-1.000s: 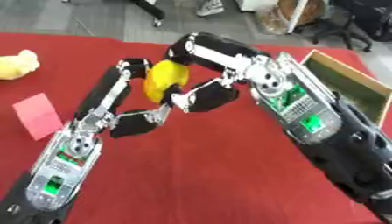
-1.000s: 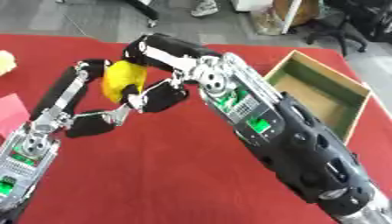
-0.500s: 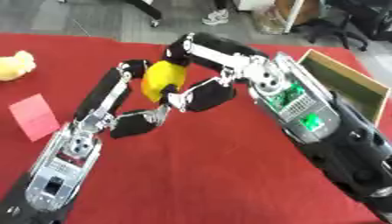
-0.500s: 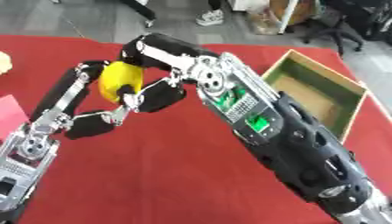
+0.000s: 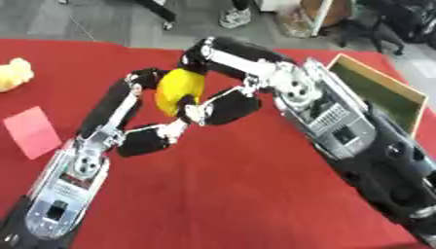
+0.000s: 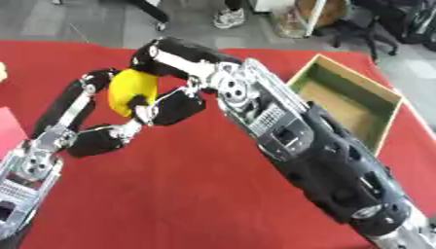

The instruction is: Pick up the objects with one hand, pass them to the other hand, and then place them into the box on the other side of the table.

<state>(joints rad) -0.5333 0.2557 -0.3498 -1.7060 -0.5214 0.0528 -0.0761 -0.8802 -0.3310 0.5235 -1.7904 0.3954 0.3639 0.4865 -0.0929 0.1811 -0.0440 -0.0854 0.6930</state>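
**Yellow object held between both hands above the red table**

No brand, label or legible writing shows anywhere; the panels on both forearms carry only blurred markings.

Taking the yellow object as the landmark and reading from the left: far to its left, at the picture's edge, a pale yellow soft thing is cut off, so its shape cannot be made out. Below that, still well left of the object, a pink block sits on the red table.

The left hand comes up from the lower left. Its fingers curl around the object's left side and top, and another digit reaches across below it (which parts actually touch is hard to tell, since the black fingers of both hands overlap there).

The object itself is held up off the table, between the two hands, its lower edge partly hidden by fingers. It is smooth, rounded and yellow; what it is cannot be made out.

The right hand closes on the object from the right and above, fingers wrapped over its top and a thick digit pressing in from its lower right.

Well to the right of the object, the box sits open at the table's right edge; it is empty inside, its near corner hidden behind the right forearm.
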